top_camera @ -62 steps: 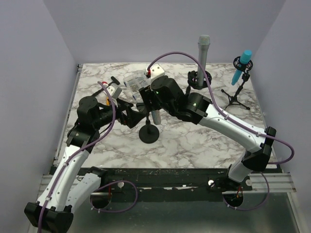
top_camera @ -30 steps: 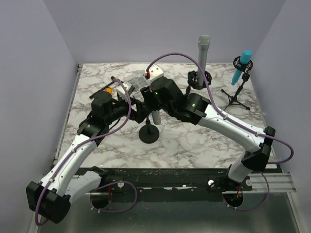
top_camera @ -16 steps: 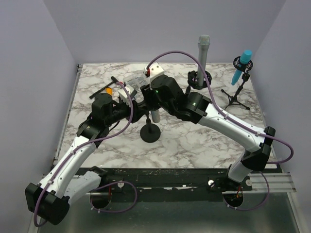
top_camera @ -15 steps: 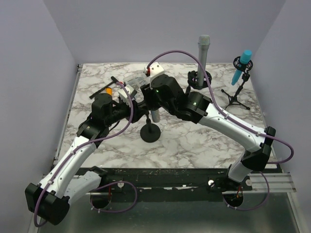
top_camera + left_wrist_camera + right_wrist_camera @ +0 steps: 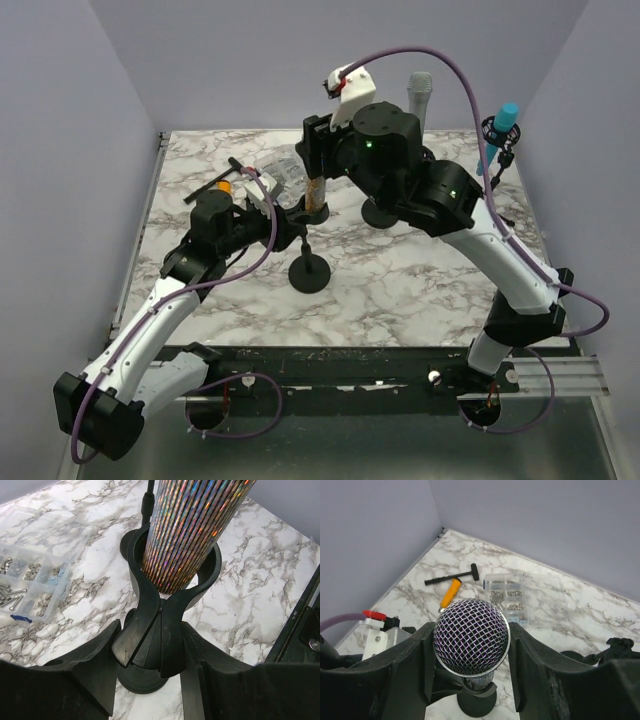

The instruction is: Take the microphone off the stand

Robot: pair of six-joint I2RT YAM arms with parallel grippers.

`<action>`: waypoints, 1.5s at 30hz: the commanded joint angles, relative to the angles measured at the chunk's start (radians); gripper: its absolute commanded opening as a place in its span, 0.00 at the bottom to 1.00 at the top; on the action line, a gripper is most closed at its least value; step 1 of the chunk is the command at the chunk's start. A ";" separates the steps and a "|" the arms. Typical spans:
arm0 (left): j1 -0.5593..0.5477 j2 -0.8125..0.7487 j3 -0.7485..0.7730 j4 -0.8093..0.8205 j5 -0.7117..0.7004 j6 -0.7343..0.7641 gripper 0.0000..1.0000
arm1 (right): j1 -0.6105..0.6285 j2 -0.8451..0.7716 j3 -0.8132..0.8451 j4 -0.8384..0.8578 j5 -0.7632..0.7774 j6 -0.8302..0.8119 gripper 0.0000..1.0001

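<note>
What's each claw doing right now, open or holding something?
Left gripper: shut on the stand clip.
Right gripper: shut on the microphone.

Plain lavender walls (image 5: 60, 120) enclose a grey-veined white marble table (image 5: 400, 290) on three sides, evenly lit.

Finishes, quick look

Mic (image 5: 195, 530) body: holographic glitter foil, fine ribs, v. shiny. Grille (image 5: 471, 637): woven metal mesh w/ polished rim. Stand clip (image 5: 160, 615): smooth matt black plastic. Tabletop (image 5: 250, 580): white-grey marble look, slight sheen. Screw box (image 5: 30, 585): clear plastic; screws (image 5: 11, 564) bare metal. Cable (image 5: 340, 621): purple, smooth sheath.
</note>
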 commanded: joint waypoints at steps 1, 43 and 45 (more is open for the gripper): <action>-0.005 0.023 0.020 -0.036 0.037 -0.008 0.00 | 0.006 -0.031 0.077 0.020 0.098 -0.071 0.01; -0.007 0.408 0.383 0.065 -0.119 -0.021 0.32 | 0.005 -0.769 -0.997 0.008 -0.103 0.410 0.01; -0.007 0.390 0.364 0.066 -0.118 -0.033 0.53 | 0.004 -0.767 -1.011 0.014 -0.124 0.412 0.01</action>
